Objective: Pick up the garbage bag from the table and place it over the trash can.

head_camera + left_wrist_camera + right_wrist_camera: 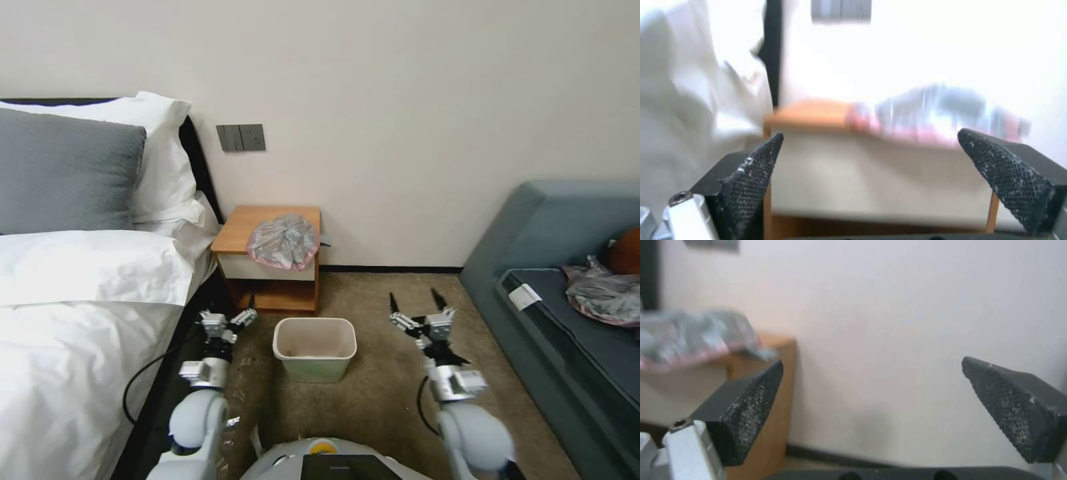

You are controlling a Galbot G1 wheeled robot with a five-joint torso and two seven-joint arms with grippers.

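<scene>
The garbage bag [283, 241], crumpled grey plastic with a pink rim, lies on the right part of the table [243, 227], hanging slightly over its front edge. It also appears in the left wrist view [933, 113] and the right wrist view [693, 336]. The trash can [315, 347] stands upright on the carpet in front of the table, with nothing inside. My left gripper [233, 313] hovers open to the left of the trash can, above table height. My right gripper [416, 301] is open, to the right of the trash can, fingers pointing toward the wall.
A bed [67, 320] with white sheets and pillows fills the left side, close to my left arm. A blue-grey sofa [567, 280] on the right carries another grey-pink bag [603, 293] beside an orange-brown object [627, 250]. Carpet lies open around the bin.
</scene>
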